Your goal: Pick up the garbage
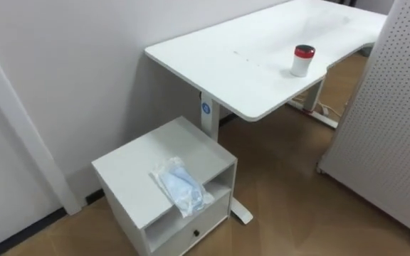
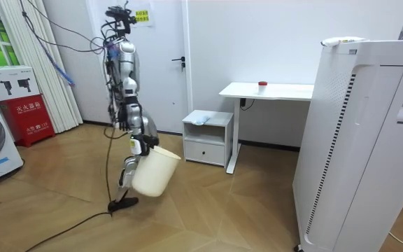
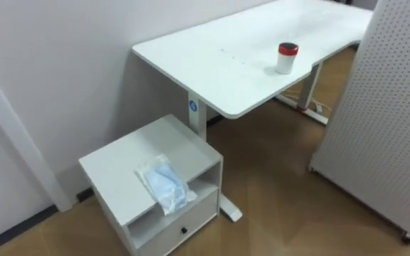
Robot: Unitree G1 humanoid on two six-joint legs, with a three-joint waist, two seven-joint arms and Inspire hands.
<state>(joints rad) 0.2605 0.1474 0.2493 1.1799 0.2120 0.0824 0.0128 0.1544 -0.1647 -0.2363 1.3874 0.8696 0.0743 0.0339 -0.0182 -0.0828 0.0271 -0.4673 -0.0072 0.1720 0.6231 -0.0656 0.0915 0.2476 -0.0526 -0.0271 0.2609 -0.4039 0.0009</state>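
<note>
Stood short of cabinet (image 1: 137, 162), bin (image 2: 152, 173) hung at one hand (image 2: 140, 145), grip most likely closed on it; packet (image 1: 181, 186) lying on cabinet top, beside desk (image 1: 233, 57).

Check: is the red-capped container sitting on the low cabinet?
No, the red-capped container stands on the white desk; the low cabinet carries a clear packet.

Office room — white desk (image 1: 262, 64), drawer cabinet (image 1: 130, 167)

Cropped by edges
The desk (image 1: 226, 57) and the perforated panel (image 1: 390, 107) beside it both run out of frame.
</note>
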